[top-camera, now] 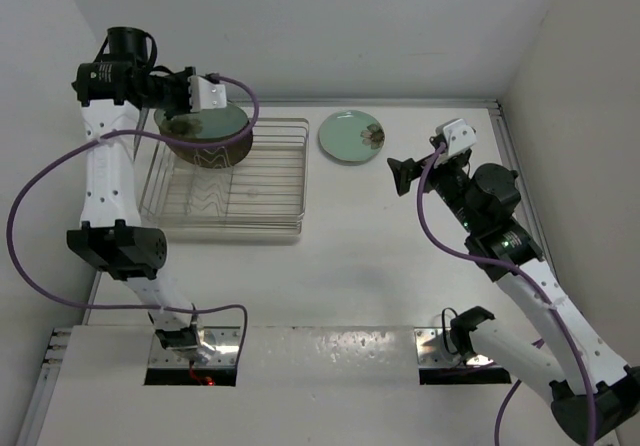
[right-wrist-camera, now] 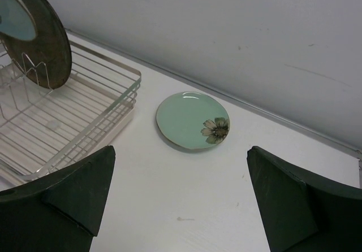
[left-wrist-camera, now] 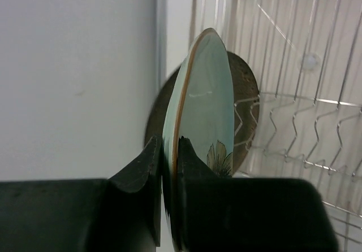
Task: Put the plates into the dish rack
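Clamped tight with left gripper (left-wrist-camera: 169, 150) on the rim of a mint-green flower plate (left-wrist-camera: 206, 94), held on edge over the far-left end of the wire dish rack (top-camera: 290, 181). Sitting just beside the dark brown plate (left-wrist-camera: 246, 105), itself upright in the wavy dividers (left-wrist-camera: 294, 127); can't tell if touching. Spread wide and holding nothing on the right gripper (right-wrist-camera: 181, 167), hovering above the table (top-camera: 350, 276), well apart from the rack. Lying flat near the rack's far right corner: second mint-green plate (top-camera: 352, 136), flower mark up.

A white table (top-camera: 350, 266) sits between plain white walls (top-camera: 330, 26).
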